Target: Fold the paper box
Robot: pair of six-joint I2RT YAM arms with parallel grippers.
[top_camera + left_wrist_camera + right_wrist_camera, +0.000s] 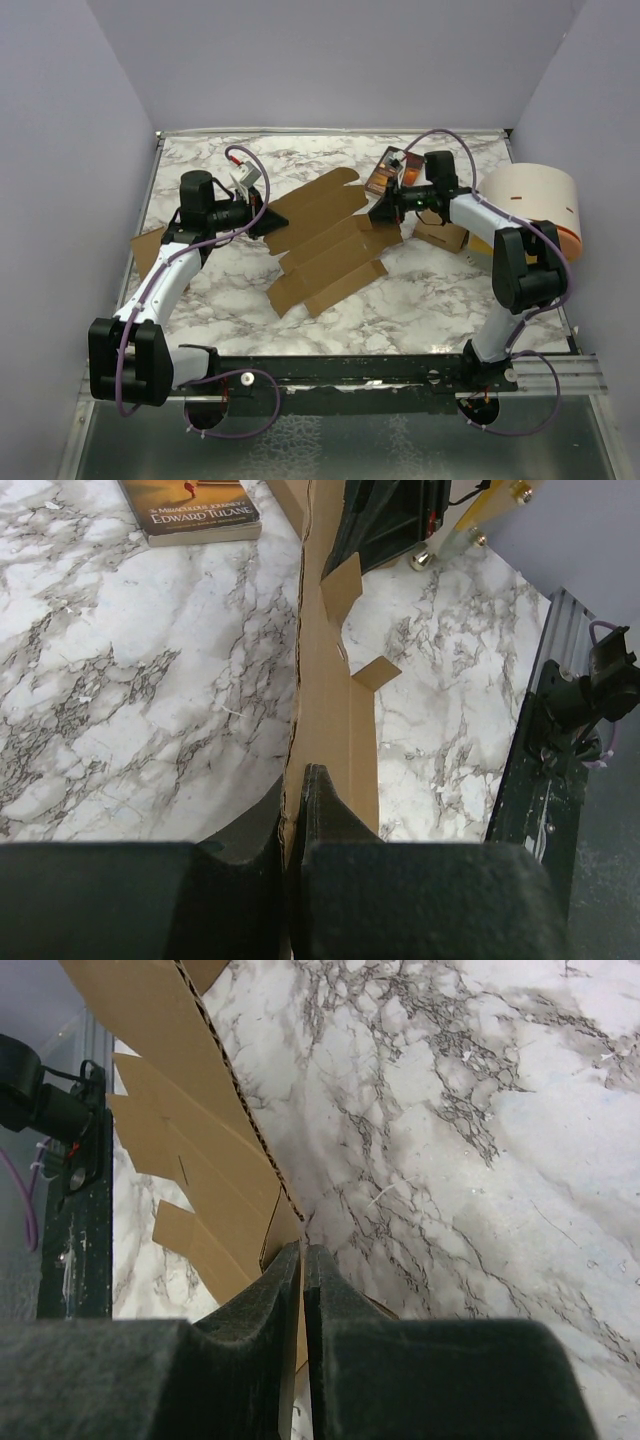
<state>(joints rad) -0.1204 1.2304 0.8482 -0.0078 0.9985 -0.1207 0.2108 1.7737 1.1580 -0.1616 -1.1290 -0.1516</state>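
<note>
The paper box (pixel 325 245) is held up as an unfolded tan die-cut sheet with several flaps above the middle of the marble table. My left gripper (pixel 268 222) is shut on its left edge. In the left wrist view that edge (pixel 335 680) runs up from between the closed fingers (pixel 330 810) of the left gripper (pixel 295 780). My right gripper (pixel 385 212) pinches the sheet's right edge. In the right wrist view a thin strip of the cardboard (pixel 190 1160) sits between the closed jaws of the right gripper (pixel 302 1250).
A dark printed book (pixel 385 172) lies behind the right gripper. A round white drum with an orange band (pixel 535 205) stands at the right wall. Loose cardboard pieces lie at the right (pixel 440 236) and far left (pixel 148 245). A black rail (pixel 400 370) runs along the near edge.
</note>
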